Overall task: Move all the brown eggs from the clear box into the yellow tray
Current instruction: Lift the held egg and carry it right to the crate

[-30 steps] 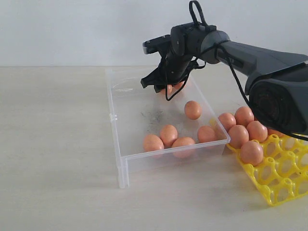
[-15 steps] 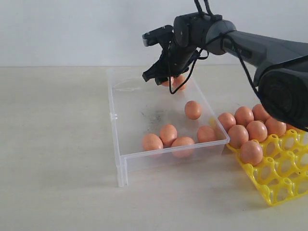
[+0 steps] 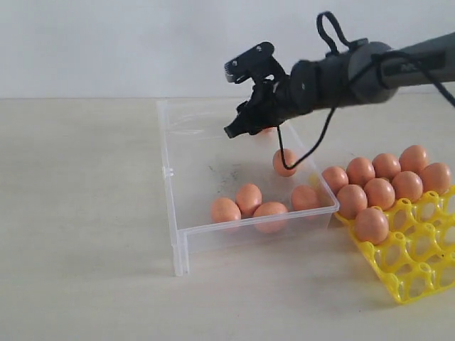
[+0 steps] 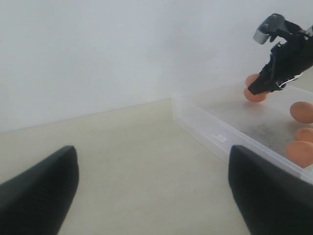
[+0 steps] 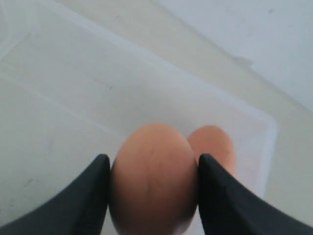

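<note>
We count six brown eggs (image 3: 249, 199) lying loose in the clear box (image 3: 178, 238) and nine seated in the yellow tray (image 3: 419, 273) (all smooth, orange-brown, alike). The right pincer (image 5: 152, 196) is clamped on the held egg (image 5: 152, 166) over the box's far end, with another egg just behind. The left pincer (image 4: 151, 196) gapes wide above the surface (image 4: 137, 147), gripping nothing.

Tabletop (image 3: 78, 213): pale beige and matte, seen spread right across the lower part of the exterior view.
Wall (image 3: 106, 42): plain and whitish, set behind.
Seam: tabletop is met by wall along a straight, level line, also caught in the left wrist view.
</note>
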